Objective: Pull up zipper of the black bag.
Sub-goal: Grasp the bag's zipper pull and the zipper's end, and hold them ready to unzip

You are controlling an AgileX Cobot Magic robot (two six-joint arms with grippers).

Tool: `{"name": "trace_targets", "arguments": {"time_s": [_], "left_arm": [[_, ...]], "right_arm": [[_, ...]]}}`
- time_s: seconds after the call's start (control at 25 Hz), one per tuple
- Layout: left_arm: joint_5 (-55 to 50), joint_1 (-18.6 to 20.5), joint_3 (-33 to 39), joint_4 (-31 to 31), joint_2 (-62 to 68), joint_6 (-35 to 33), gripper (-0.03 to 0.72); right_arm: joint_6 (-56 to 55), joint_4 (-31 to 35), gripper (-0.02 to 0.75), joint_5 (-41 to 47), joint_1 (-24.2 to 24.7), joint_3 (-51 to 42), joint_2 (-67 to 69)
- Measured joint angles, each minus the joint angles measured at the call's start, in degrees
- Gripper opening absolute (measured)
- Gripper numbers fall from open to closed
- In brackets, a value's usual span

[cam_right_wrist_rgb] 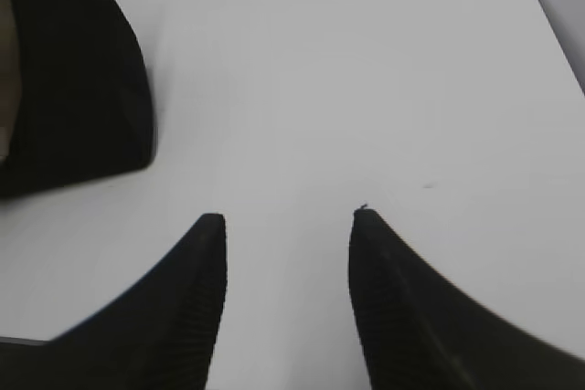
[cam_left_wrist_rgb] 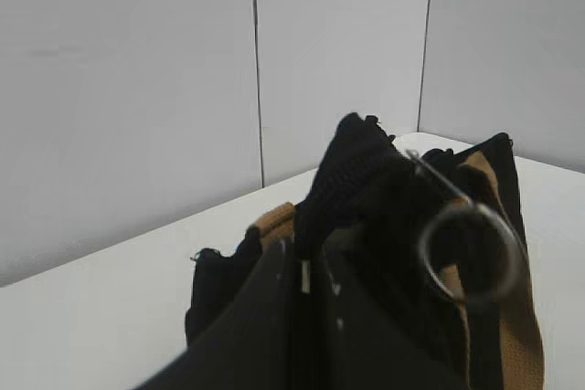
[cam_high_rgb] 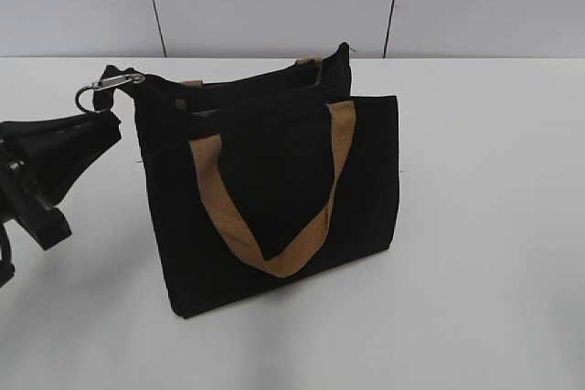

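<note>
Your left gripper (cam_high_rgb: pixel 91 134) sits at the bag's upper left corner; in the left wrist view the fingers (cam_left_wrist_rgb: pixel 274 317) look pressed close together around dark fabric or the zip end, but the contact itself is hidden, so you cannot tell whether they are clamped on anything. Just beside them hangs a silver ring (cam_left_wrist_rgb: pixel 471 253) on a small clip — in the exterior view it pokes out past the corner of the black bag (cam_high_rgb: pixel 274 189). Your right gripper (cam_right_wrist_rgb: pixel 283 262) is spread apart over bare white table (cam_right_wrist_rgb: pixel 366 89), holding nothing, with only a dark edge of the bag at the left of its view. The bag stands upright mid-table, tan handle (cam_high_rgb: pixel 274 216) draped down its front panel. The zipper (cam_high_rgb: pixel 265 89) runs along the top edge from the left corner toward the far right corner; whether it is closed along that run is not readable from here. Judgement: you are at the grasp-or-start-of-pull step, with most of the task apparently left. The next move calls for a confirmed pinch on the pull, then a steady draw along the zip line — and the bag is soft and unbraced, so expect it to slide or tip unless the right arm comes in to steady the far end.
</note>
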State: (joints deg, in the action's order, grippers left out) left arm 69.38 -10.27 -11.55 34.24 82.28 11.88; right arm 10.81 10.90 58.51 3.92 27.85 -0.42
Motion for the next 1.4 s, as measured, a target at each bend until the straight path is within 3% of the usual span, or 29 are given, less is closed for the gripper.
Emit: {"name": "trace_targets", "arguments": {"time_s": [0.32,0.72,1.4], "left_arm": [[-4.26,0.0,0.11,0.52,-9.06,1.3,0.013],[-7.02,0.0,0.11,0.96,-14.64,3.94,0.013],[-4.55,0.0,0.11,1.01,-15.8,11.52,0.012]], "right_arm": [[7.35,11.02,0.34,-2.26,0.0,0.05,0.78],[27.43,30.42,0.34,-2.83,0.0,2.47,15.35],[45.12,47.61,0.34,-7.57,0.0,3.59,30.68]]}}
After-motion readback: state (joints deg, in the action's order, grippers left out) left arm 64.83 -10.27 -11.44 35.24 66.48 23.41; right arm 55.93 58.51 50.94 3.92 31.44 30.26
